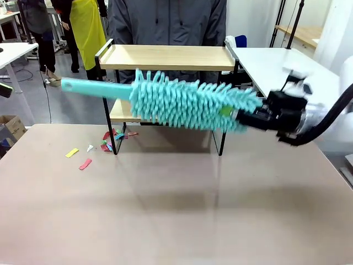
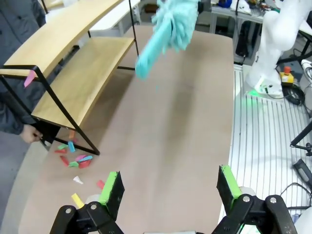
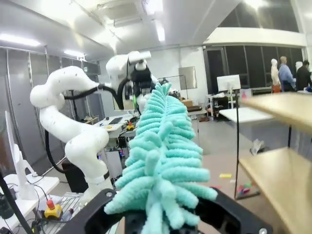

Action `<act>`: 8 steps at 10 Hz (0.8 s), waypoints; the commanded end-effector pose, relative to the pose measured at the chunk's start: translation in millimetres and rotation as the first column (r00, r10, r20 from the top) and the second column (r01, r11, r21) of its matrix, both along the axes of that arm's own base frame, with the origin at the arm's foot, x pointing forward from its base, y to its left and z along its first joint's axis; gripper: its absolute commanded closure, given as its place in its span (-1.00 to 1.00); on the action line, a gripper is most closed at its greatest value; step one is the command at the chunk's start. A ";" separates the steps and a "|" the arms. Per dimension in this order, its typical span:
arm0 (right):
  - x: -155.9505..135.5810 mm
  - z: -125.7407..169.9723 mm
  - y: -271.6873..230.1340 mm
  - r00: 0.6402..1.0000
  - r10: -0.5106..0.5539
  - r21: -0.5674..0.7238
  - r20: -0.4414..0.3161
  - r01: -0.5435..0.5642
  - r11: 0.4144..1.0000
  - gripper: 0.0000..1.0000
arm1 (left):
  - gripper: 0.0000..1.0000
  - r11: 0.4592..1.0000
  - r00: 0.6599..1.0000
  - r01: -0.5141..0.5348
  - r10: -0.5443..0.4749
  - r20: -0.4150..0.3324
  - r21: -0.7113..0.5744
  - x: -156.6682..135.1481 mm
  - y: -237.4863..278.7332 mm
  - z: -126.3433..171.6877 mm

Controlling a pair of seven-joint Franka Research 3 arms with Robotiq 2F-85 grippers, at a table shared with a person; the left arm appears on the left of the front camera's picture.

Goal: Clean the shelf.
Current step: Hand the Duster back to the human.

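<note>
Shelf (image 1: 168,57) behind claw-held duster (image 1: 190,101)

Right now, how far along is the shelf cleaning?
Looks mostly done: both light wooden boards of the black-framed shelf look swept, and coloured paper scraps lie on the beige table by its left leg. In hand: the right pincer is shut on the fluffy turquoise duster. Left: one pink scrap on the frame; the left pincer is open.
</note>
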State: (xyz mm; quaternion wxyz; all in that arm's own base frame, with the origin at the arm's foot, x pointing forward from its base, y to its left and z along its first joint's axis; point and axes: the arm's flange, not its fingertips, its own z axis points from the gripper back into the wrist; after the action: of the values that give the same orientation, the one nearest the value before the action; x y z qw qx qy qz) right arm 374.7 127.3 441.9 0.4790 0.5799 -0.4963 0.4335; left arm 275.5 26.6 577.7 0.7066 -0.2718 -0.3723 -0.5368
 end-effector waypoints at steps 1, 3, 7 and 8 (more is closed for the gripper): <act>-6.7 65.2 -3.7 0.995 -0.096 0.002 0.023 0.096 0.995 0.67 | -1.00 1.000 1.000 0.022 -0.021 0.018 -0.023 1.9 -0.5 0.2; -2.4 115.7 -26.3 0.964 -0.264 0.005 0.047 0.264 0.965 0.67 | -1.00 1.000 1.000 0.022 -0.021 0.018 -0.023 1.9 -0.5 0.2; -12.6 154.7 -106.5 0.684 -0.728 0.040 0.047 0.727 0.685 0.67 | -1.00 1.000 1.000 0.022 -0.021 0.018 -0.023 1.9 -0.5 0.2; -13.1 155.1 -133.2 0.565 -0.824 0.025 0.036 0.824 0.566 0.67 | -1.00 1.000 1.000 0.022 -0.021 0.018 -0.023 1.9 -0.5 0.2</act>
State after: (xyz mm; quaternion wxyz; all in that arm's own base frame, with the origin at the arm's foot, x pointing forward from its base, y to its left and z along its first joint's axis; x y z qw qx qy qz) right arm 364.8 -9.6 596.4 0.6008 0.3133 -0.6997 0.2265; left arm 275.4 26.3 577.8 0.7054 -0.2737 -0.3738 -0.5365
